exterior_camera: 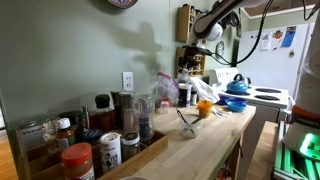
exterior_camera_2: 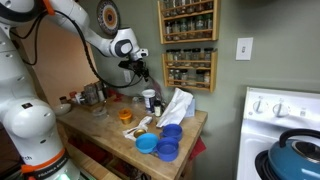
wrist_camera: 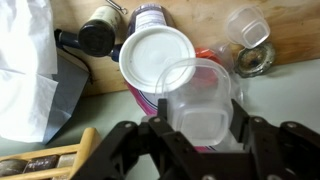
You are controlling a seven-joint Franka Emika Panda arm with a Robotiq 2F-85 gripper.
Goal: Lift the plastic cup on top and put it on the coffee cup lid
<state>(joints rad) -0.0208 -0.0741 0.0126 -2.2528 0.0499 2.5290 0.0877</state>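
Observation:
My gripper (wrist_camera: pixel 200 112) is shut on a clear plastic cup (wrist_camera: pixel 200 88), with a finger against each side of it. The cup hangs in the air beside and partly over the white lid (wrist_camera: pixel 152 55) of a coffee cup standing below. In both exterior views the gripper (exterior_camera: pixel 188 52) (exterior_camera_2: pixel 140 68) is raised above the counter, over the coffee cup (exterior_camera_2: pixel 150 100). The clear cup is too faint to make out in the exterior views.
Near the coffee cup stand a dark bottle (wrist_camera: pixel 98 33), a clear jar (wrist_camera: pixel 247 27) and a glass jar (wrist_camera: pixel 255 62). A white plastic bag (wrist_camera: pixel 25 70) lies beside them. Blue bowls (exterior_camera_2: pixel 165 140) sit at the counter's edge. Spice jars (exterior_camera: pixel 80 150) fill a wooden tray.

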